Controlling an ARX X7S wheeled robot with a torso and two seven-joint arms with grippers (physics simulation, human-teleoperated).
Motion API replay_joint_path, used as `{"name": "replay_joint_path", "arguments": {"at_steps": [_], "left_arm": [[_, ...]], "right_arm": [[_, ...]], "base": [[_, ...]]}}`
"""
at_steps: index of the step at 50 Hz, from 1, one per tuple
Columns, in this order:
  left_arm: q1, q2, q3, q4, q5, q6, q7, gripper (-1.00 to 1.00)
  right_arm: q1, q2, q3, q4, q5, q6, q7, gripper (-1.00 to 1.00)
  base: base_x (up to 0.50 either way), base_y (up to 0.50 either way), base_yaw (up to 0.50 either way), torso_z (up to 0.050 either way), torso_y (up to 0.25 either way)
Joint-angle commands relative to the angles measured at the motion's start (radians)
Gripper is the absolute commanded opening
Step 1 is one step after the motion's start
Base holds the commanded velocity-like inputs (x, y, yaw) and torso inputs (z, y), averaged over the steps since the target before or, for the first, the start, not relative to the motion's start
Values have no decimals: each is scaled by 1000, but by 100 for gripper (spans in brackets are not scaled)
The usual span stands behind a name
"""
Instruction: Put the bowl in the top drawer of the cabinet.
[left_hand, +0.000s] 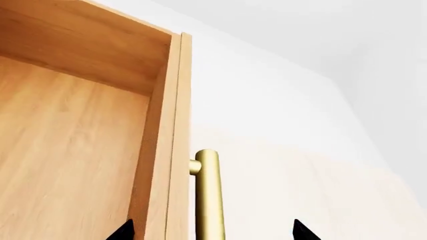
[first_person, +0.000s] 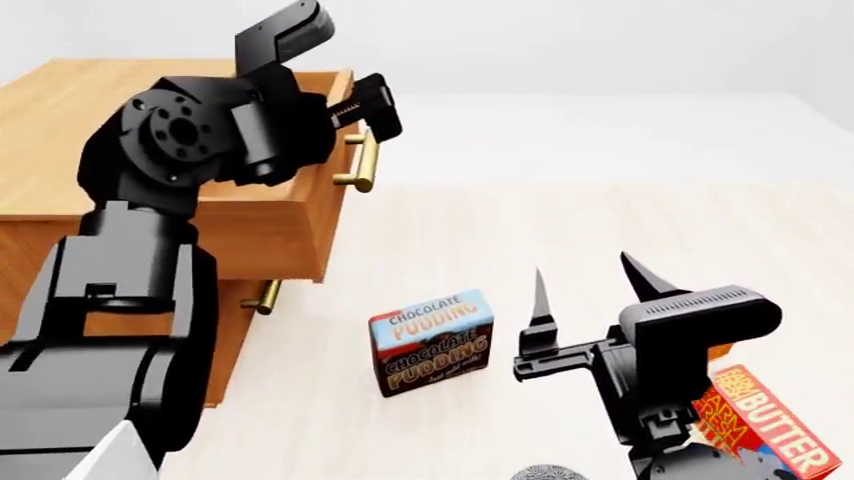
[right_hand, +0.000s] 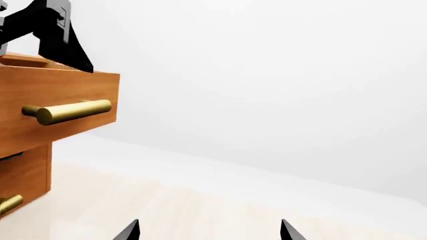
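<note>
Head view: the light-brown wooden two-drawer cabinet (first_person: 80, 120) stood at the left, its upper light-brown drawer box with a brass bar handle (first_person: 300, 215) pulled well out over the pale surface (first_person: 601, 220).
Left hand (first_person: 367, 105): beside the brass handle (first_person: 358, 165); in the left wrist view its fingertips were spread to either side of the bar (left_hand: 208, 195) — open, gripping nothing.
Right hand (first_person: 587, 290): fingers apart and empty, raised over the surface near the upright chocolate pudding box (first_person: 431, 342).
Small round speckled white-grey bowl (first_person: 547, 472): only a sliver of grey showed at the lower edge of the head view, by the right arm — probably the bowl, not picked up.
Other: red butter box (first_person: 761, 415) at the right arm's far side.
Progress: drawer opening was still under way; grasping the bowl, carrying it over and setting it inside remained.
</note>
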Motion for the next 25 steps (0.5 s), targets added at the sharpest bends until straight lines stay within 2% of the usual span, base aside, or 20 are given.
{"name": "replay_joint_path", "arguments": {"at_steps": [1,9,15,25], "left_arm": [[34,49,-37,130,-110,-74,-84,100],[8,69,24,124,-219,-49,-145,100],[2,69,169,99,-374,33,-188,100],[-18,69,343,32,-566,147,-212,100]], "right_arm": [[-53,12,9,-57,2,16,20,100],[-111,19,23,-71,4,0,31,100],[-138,24,41,-78,15,-7,34,100],[-150,33,57,-94,28,16,42,100]], "base": [[0,0,0,0,0],[0,0,0,0,0],[0,0,0,0,0],[0,0,0,0,0]]}}
